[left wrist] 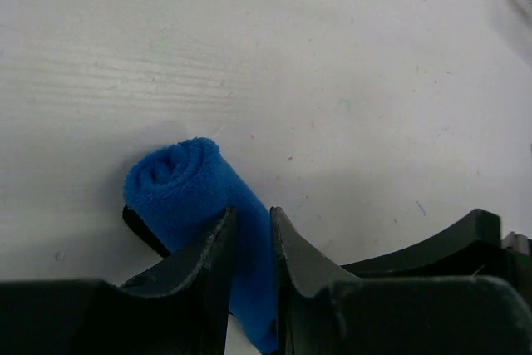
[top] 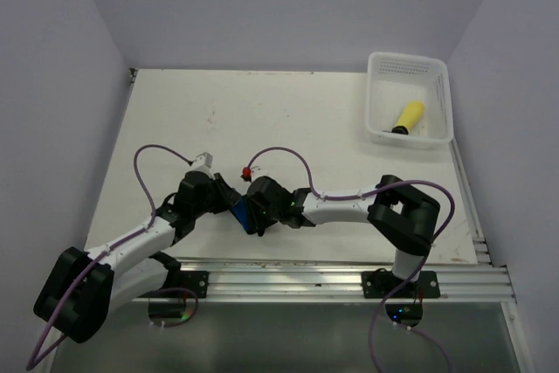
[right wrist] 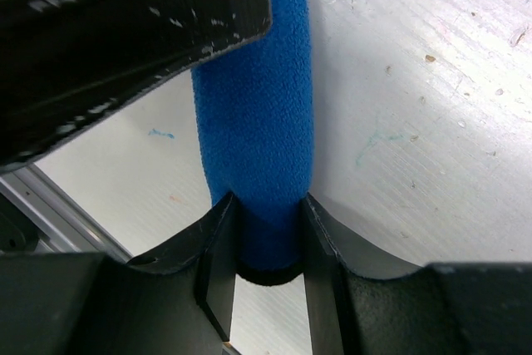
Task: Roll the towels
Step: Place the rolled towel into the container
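Aluminium rail (top: 332, 281) at the desk's near edge carries both arm bases. Just beyond it lies the blue towel (top: 238, 213), rolled into a tight cylinder on the desk (top: 288, 111). Left hand (left wrist: 249, 218) is just above the roll partway along, with the spiral end showing free past its fingers. Right hand (right wrist: 268, 205) grips the opposite, dark-edged end — fingers pressed to both sides. In the right wrist view the left hand's black body overhangs the roll and hides its far part. Purple cable (top: 281, 148) loops over the desk just behind the blue towel. Well apart from the blue towel — behind it and to the right — stands a white basket (top: 408, 57) holding the yellow towel (top: 408, 116), rolled up.
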